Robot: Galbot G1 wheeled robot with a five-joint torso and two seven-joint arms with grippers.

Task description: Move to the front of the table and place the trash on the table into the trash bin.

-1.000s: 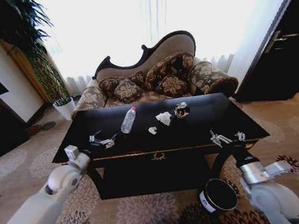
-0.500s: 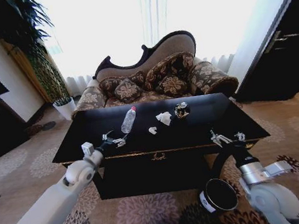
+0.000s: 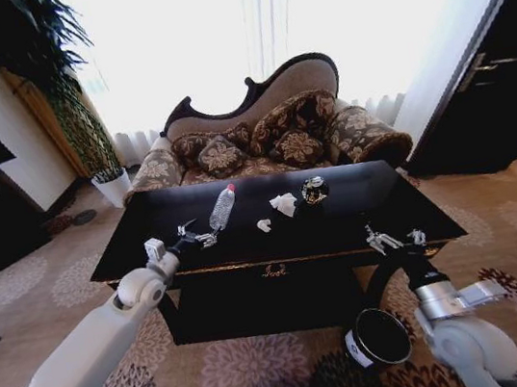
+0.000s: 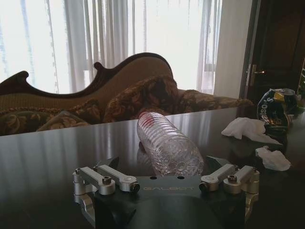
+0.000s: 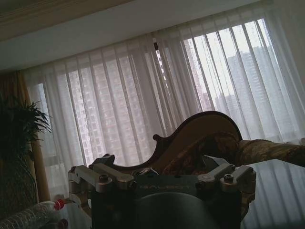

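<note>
Although your robot already stands at the front of the table (image 3: 277,249), none of the trash has reached the trash bin (image 3: 377,336) as far as these views show, so I judge the driving part done and the clearing barely begun. The bin sits on the carpet below the table's front right corner, upright so that its dark mouth faces up toward the head camera, and nothing is visible inside it.

You have the left gripper (image 3: 197,236) out over the tabletop with its fingers spread wide apart, gripping nothing. Just beyond it lies a clear plastic bottle (image 4: 167,144) on its side. Its long axis runs away from the gripper toward the sofa (image 3: 269,133), red cap at the far end and base nearest the fingers; in the head view it slants slightly to the right as it recedes.

Further to the right on the table you can see a crumpled white tissue (image 3: 284,203), a small white scrap (image 3: 263,225) nearer the front edge, and a dark shiny crumpled wrapper (image 3: 314,190) just beside the tissue. None of these has a clear long axis; they are loose wads.

Your right gripper (image 3: 394,237) waits near the table's front right edge, above the bin, its fingers likewise spread and empty.

Every piece is left for you to move.
</note>
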